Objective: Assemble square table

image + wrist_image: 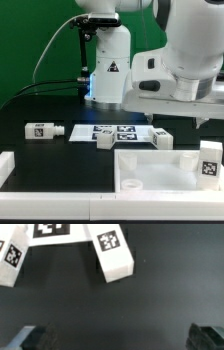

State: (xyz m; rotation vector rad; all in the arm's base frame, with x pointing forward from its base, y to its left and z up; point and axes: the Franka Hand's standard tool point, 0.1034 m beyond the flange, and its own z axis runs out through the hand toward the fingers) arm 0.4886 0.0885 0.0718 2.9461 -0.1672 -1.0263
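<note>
My gripper [118, 339] hangs above the black tabletop [150, 297] with its jaws apart. One dark finger [28, 336] and the other [207, 335] sit at opposite edges of the wrist view, with only bare table between them. Beyond my fingertips in that view lie two long white legs bearing black-and-white square tags, one cut off at the frame edge [10, 258], with a flat white marker board between them [50, 232]. In the exterior view my white arm [185, 55] fills the upper right. The large white plastic square table top with its raised rim [170, 172] lies low on the exterior view's right. A tagged white leg [45, 129] lies on its side well to the left, near the flat white marker board [112, 132]. Another leg [161, 137] sits just beside that board's right end. A third leg [210, 162] stands upright at the top's right part; whether inside or behind the rim I cannot tell.
</note>
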